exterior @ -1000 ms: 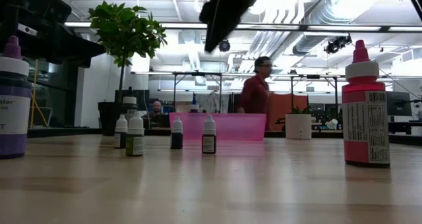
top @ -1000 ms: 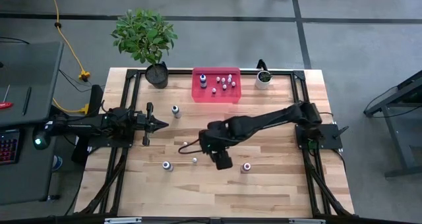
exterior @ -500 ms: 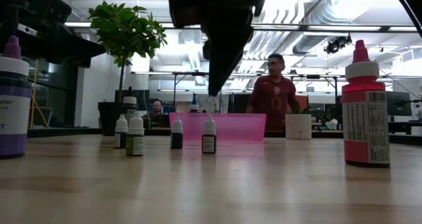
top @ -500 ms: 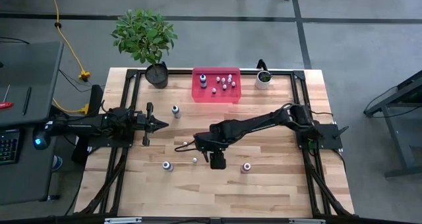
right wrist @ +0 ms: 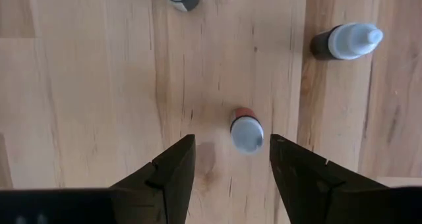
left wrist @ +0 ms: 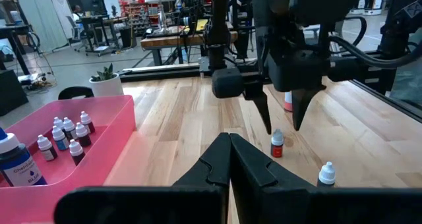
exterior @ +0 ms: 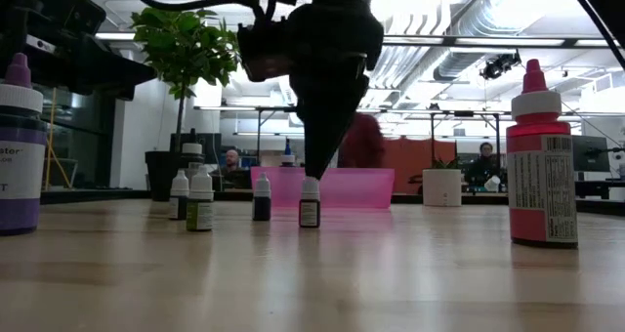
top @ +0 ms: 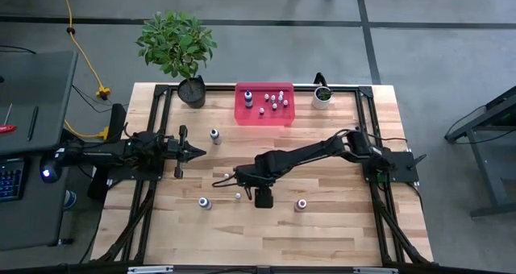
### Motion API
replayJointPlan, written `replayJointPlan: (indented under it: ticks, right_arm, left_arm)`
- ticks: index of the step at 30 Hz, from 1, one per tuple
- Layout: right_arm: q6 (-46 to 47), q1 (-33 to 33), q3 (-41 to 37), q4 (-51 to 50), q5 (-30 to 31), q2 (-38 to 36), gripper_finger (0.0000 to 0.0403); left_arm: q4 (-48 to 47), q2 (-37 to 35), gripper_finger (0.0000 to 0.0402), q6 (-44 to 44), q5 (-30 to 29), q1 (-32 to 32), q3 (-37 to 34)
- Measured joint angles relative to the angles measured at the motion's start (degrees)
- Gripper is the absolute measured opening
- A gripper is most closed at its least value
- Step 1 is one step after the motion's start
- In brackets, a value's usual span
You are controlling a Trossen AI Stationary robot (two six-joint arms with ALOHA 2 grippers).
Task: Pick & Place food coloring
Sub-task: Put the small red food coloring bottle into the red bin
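A: How are the right gripper's jaws seen?
B: Parted, empty, above a small upright red-bodied bottle on the table.
A: And the left gripper?
B: Closed, empty, at the table's left; more bottles are seen in the pink tray.

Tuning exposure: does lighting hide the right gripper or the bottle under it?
Low view: bright ceiling lights behind turn the right gripper into a black silhouette over the small white-capped bottle. Right wrist view: even light, bottle plain, soft shadow on the wooden table.
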Motion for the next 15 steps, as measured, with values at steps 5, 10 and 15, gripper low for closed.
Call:
replayJointPlan:
  ticks: [5,10,15]
  right_arm:
    - [0.84,0.0,0.0,0.52,0.97,0.03,0.0185]
    - [0.23,-0.02,0.0,0.63,2.35,0.03,0.0182]
    - [0.43,-0.02,0.0,0.7,1.81,0.4,0.0183]
  left_arm:
    - [0.0,-0.02,0.0,0.0,0.0,0.0,0.01]
    - [0.0,0.0,0.0,0.0,0.0,0.01,0.0]
    - [-0.02,0.0,0.0,-0.01,0.0,0.02,0.0]
